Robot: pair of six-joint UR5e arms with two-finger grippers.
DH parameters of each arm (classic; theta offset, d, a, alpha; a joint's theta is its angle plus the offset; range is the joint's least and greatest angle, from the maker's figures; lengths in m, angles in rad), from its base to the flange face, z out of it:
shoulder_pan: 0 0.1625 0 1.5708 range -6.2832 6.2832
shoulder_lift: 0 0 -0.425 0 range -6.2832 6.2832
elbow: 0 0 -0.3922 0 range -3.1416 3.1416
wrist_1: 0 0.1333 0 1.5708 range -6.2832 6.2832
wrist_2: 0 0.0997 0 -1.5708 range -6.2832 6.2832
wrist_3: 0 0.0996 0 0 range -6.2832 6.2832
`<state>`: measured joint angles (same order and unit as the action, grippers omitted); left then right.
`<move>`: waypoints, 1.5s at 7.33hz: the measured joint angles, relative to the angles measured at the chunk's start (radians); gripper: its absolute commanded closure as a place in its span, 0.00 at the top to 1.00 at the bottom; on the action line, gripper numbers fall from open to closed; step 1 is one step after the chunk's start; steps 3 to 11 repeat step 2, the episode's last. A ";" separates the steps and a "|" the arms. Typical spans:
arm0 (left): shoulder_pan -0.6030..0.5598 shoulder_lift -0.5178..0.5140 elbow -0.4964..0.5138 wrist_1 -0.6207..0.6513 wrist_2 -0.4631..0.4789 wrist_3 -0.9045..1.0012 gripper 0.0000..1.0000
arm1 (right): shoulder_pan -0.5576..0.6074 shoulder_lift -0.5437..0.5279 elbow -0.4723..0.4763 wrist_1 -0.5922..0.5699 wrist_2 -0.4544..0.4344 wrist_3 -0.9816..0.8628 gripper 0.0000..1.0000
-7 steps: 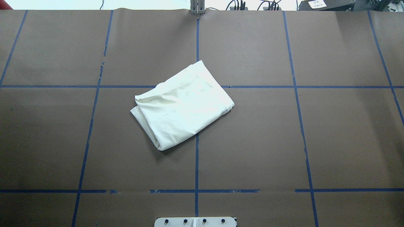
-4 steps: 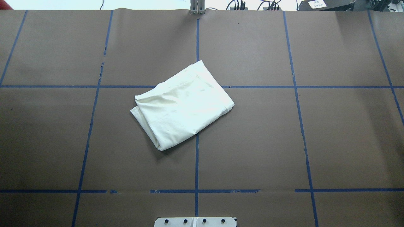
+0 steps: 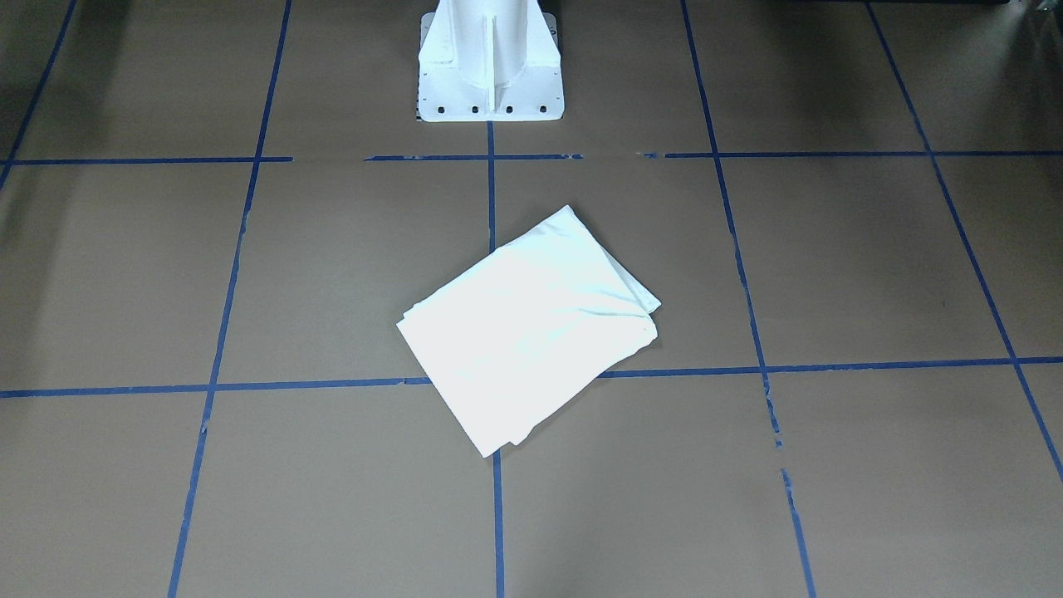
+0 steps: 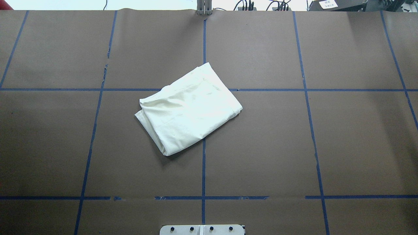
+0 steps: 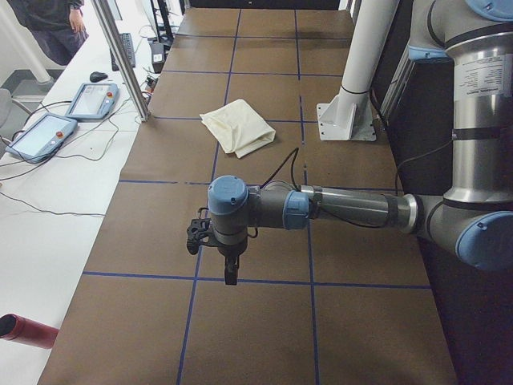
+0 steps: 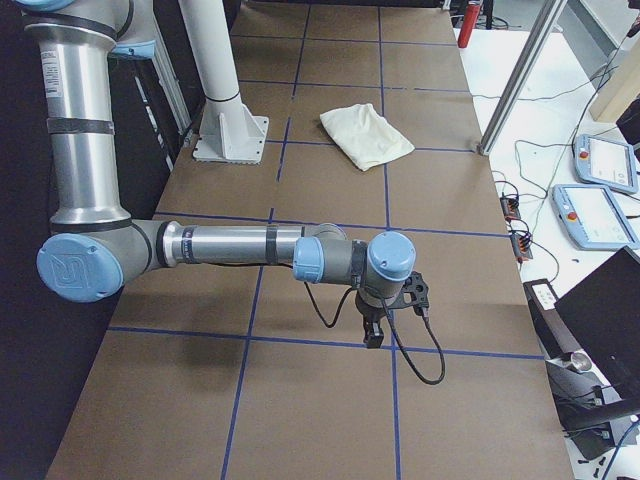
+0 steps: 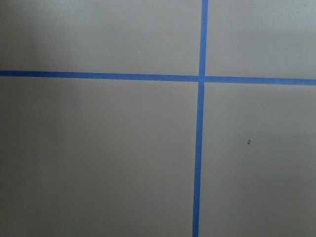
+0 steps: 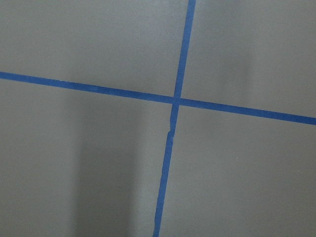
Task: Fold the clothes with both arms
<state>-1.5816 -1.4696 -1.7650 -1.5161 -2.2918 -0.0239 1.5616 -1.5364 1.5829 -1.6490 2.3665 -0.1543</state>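
The clothes (image 4: 187,109) lie as one folded cream bundle, plain side up, near the middle of the brown table (image 4: 277,147). They also show in the front-facing view (image 3: 531,332) and both side views (image 5: 238,126) (image 6: 367,135). Neither arm touches them. My left gripper (image 5: 231,273) hangs over the table's left end, far from the clothes, and I cannot tell whether it is open or shut. My right gripper (image 6: 372,335) hangs over the right end, and its state cannot be told either. Both wrist views show only bare table and a blue tape cross (image 7: 201,78) (image 8: 175,101).
The white pedestal base (image 3: 490,83) stands at the robot's edge of the table. Beside the far edge lie teach pendants (image 5: 92,100) (image 6: 600,160) with cables, next to a metal post (image 5: 120,56). A person (image 5: 48,24) stands at the back. Blue tape lines grid the table.
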 measured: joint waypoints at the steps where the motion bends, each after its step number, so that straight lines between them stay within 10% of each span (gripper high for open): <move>1: 0.000 0.000 0.001 0.000 0.000 0.007 1.00 | 0.000 0.001 0.001 0.004 0.000 0.000 1.00; 11: 0.000 0.000 0.002 0.000 0.000 0.010 1.00 | 0.000 0.001 -0.002 0.019 0.000 0.000 1.00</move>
